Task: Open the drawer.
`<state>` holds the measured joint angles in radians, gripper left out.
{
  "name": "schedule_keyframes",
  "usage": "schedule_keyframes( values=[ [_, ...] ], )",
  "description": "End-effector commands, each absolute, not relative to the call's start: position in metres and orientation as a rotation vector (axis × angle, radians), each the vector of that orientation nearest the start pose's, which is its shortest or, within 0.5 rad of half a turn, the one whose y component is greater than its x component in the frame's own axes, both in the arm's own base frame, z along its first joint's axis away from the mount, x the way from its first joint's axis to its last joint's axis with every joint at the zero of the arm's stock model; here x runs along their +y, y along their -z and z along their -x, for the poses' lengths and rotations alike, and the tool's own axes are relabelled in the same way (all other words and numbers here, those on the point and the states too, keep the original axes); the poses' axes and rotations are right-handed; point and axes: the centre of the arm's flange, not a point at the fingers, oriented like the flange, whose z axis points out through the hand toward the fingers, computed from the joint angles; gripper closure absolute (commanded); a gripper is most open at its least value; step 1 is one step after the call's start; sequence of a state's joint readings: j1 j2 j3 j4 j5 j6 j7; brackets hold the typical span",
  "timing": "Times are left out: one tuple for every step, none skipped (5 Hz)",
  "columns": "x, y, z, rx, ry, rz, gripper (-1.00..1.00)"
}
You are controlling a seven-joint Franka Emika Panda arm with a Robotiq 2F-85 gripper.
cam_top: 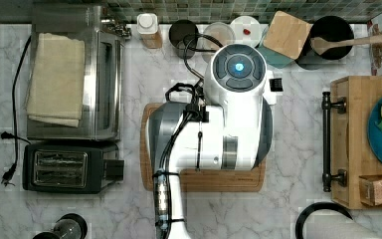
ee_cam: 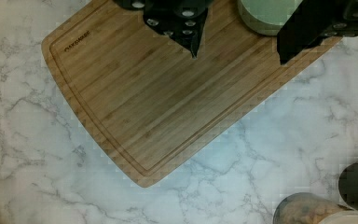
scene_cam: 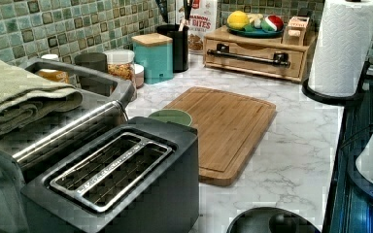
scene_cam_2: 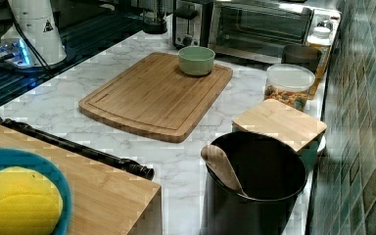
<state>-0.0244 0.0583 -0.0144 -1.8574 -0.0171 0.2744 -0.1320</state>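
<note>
Gripper (ee_cam: 237, 42), jaws partly apart and empty, hangs over the cutting board (ee_cam: 154, 93) at frame top; drawer (scene_cam: 255, 54), upper right of left view, sits closed.

board (cam_top: 204, 180): sits mid-counter in the top view, under the arm (cam_top: 214, 129)
bowl (scene_cam_2: 196, 59): on the board's far end in the right view, nearest the toaster (scene_cam_2: 188, 22)
drawer (cam_top: 358, 144): at the top view's right, handle (cam_top: 327, 140) facing the board
plate (scene_cam: 255, 32): on top of the drawer unit
paper towel roll (scene_cam: 342, 46): just right of the drawer in the left view
</note>
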Motion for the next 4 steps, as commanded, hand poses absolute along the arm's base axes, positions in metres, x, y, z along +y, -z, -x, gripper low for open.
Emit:
schedule_keyframes(
  values=[
    [-0.023, -0.474, -0.568, 1.071, -0.113, 2.994, -1.0],
    [-0.045, -0.462, -0.566, 0.971, -0.172, 3.034, -1.0],
    [-0.089, -0.453, -0.553, 0.8, -0.187, 3.118, -1.0],
    [-0.143, -0.433, -0.535, 0.577, -0.072, 3.188, -1.0]
  ],
)
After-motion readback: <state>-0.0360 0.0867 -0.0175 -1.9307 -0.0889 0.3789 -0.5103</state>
